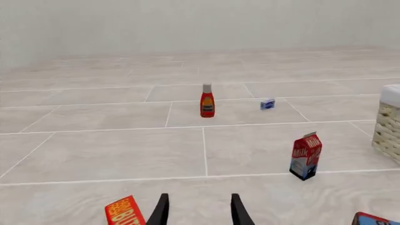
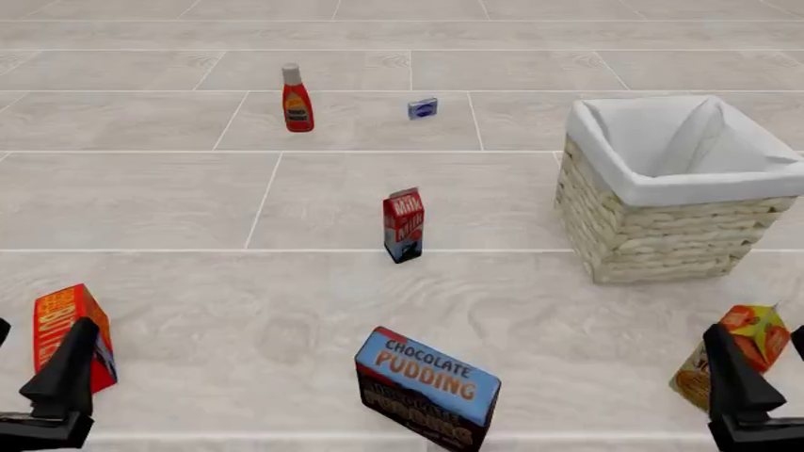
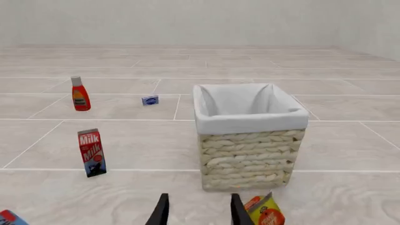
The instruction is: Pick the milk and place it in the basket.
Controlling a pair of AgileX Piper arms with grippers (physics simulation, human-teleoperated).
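Observation:
The milk [image 2: 404, 224], a small carton with a red top and a blue and white base, stands upright in the middle of the tiled surface; it also shows in the left wrist view [image 1: 306, 155] and the right wrist view [image 3: 92, 152]. The wicker basket [image 2: 666, 235] with its white liner stands to the milk's right, its inside bare [image 3: 250, 154]. My left gripper [image 2: 38, 344] is at the near left corner, open and holding nothing [image 1: 200, 202]. My right gripper [image 2: 760, 347] is at the near right corner, also open with nothing in it [image 3: 198, 202]. Both are well short of the milk.
A red-orange butter box [image 2: 73, 334] stands by the left gripper and an orange juice carton [image 2: 741, 356] by the right. A chocolate pudding box [image 2: 427, 384] sits near centre front. A red sauce bottle [image 2: 297, 99] and a small blue box [image 2: 424, 108] are at the back.

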